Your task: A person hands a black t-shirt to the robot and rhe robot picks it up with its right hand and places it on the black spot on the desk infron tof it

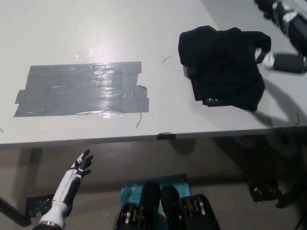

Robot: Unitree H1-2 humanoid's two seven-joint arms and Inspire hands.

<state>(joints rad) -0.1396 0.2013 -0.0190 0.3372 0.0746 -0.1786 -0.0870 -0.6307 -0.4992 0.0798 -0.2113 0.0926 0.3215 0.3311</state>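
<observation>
My right hand (283,57) enters from the upper right of the desk (158,28) and lies just beside the right edge of the t-shirt (223,67). Its fingertips (263,53) touch or slightly overlap the cloth at that edge. The hand is spread open and has no hold on the fabric. The t-shirt lies bunched in a loose heap on the right half of the desk, near the front edge. It rests on top of the black spot (197,88), of which only a strip along the left and lower left of the heap shows. A large patch of grey tape (81,90) covers the left half of the desk, well apart from the t-shirt. My left hand (80,164) hangs below the front edge of the desk at the lower left, fingers spread apart and holding nothing. It touches neither the desk nor any object. A blue item (132,189) lies on the floor below the desk.
</observation>
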